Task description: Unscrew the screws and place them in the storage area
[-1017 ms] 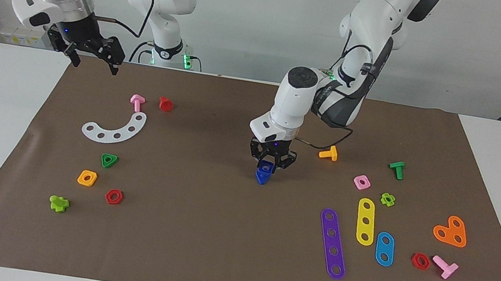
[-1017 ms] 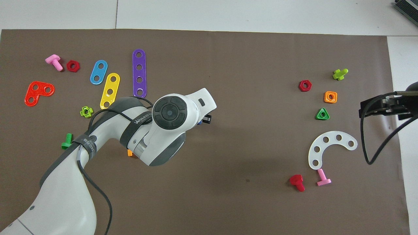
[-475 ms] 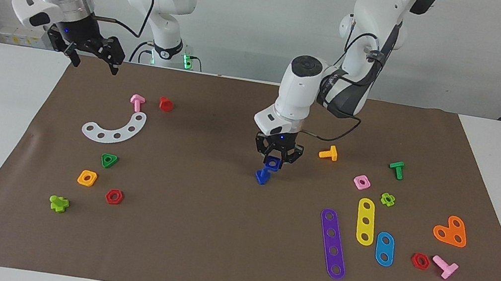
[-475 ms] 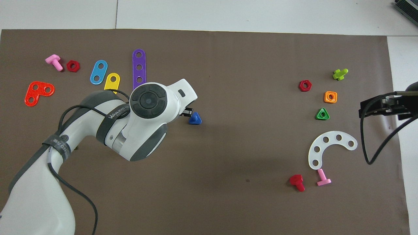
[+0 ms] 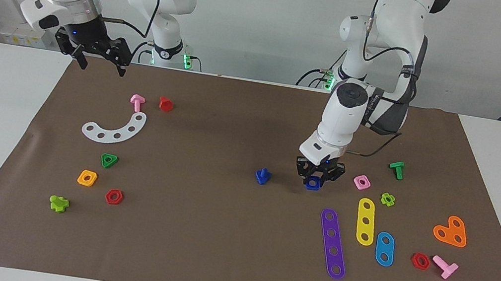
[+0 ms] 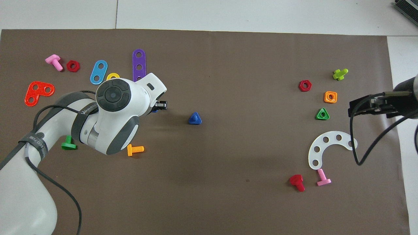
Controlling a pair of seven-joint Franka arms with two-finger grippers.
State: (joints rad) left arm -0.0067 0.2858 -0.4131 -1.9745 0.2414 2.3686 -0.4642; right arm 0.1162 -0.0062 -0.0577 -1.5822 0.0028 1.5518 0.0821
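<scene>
The dark-blue bolt [image 5: 263, 176] stands alone on its triangular head in the middle of the brown mat [image 5: 195, 232]; it also shows in the overhead view [image 6: 195, 118]. My left gripper [image 5: 314, 182] is shut on the dark-blue square nut [image 5: 313, 185] and holds it low over the mat, beside the bolt toward the left arm's end. I cannot tell whether the nut touches the mat. In the overhead view the left gripper [image 6: 160, 105] is mostly covered by the arm, and only a sliver of the nut [image 6: 154, 111] shows. My right gripper [image 5: 99, 56] waits open, raised over the mat's edge at the right arm's end.
Close to the held nut lie a pink square nut [image 5: 362, 182], a lime nut [image 5: 388, 199], and purple [image 5: 332, 243] and yellow [image 5: 366, 221] strips. An orange bolt [image 6: 135, 149] and a green bolt [image 5: 396, 169] lie nearer the robots. A white curved strip [image 5: 115, 127] and several nuts lie at the right arm's end.
My left gripper has carried the blue nut away from the bolt toward the left arm's end. The bolt stays standing. The right gripper has shifted slightly.
</scene>
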